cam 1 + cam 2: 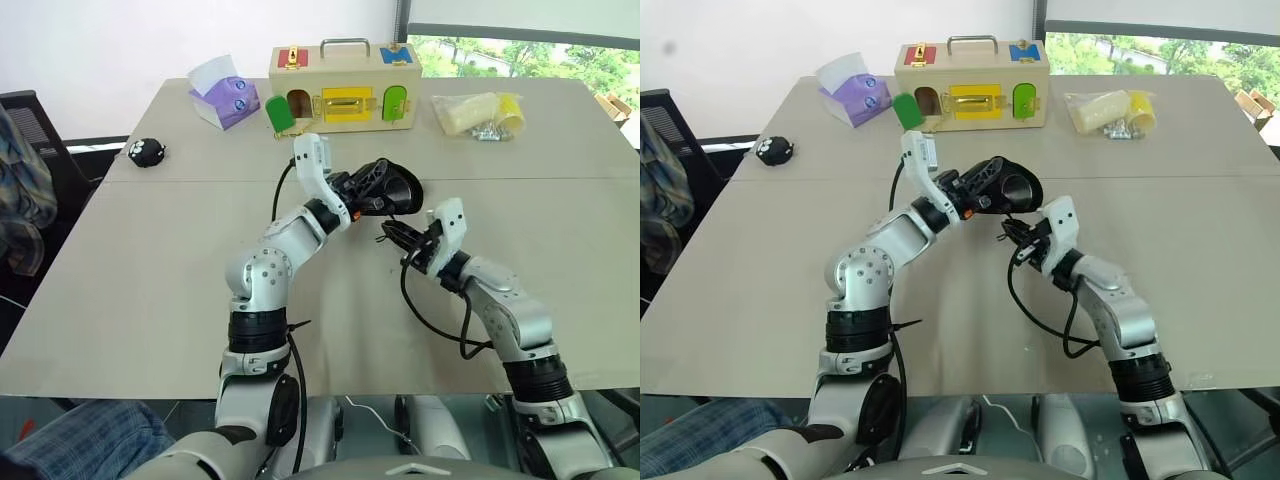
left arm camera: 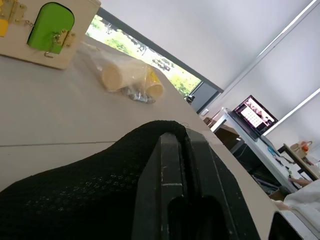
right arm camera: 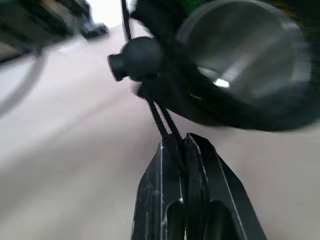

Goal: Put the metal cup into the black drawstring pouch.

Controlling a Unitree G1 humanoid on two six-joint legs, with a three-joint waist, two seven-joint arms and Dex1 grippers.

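Black fabric held aloft mid-surface: in the left eye view the left end effector (image 1: 385, 200) is clamped on the rim of the black drawstring pouch (image 1: 395, 188), keeping it lifted off the surface (image 1: 150, 290) with its mouth turned toward the right arm. Judged reason: one side pinned so the opening stays put while the cord is worked. The right end effector (image 1: 398, 238) sits just below and beside the pouch, closed on the drawstring cord (image 1: 392, 232). Toward the far edge of the surface: a wooden lock box (image 1: 342, 87) with coloured doors, a purple tissue box (image 1: 225, 98) toward the far left corner, a clear plastic bag with yellow contents (image 1: 480, 113) toward the far right corner, a small black spotted ball (image 1: 146, 152) near the left edge.

Right eye view: same arrangement; the surface is a pale beige tabletop with a seam running across. White wall behind, window with greenery at far right.

Left wrist view: fingers (image 2: 170, 200) pinched together on black mesh fabric, no gap between them. Beyond, a laptop (image 2: 254, 114) on a side desk.

Right wrist view: fingers (image 3: 165, 200) pressed together on the two cord strands, the round toggle (image 3: 137, 59) just above them. The metal cup (image 3: 245, 80) shows as a shiny steel face ringed by black fabric, so it appears to sit already inside the pouch; cinching likely remains.
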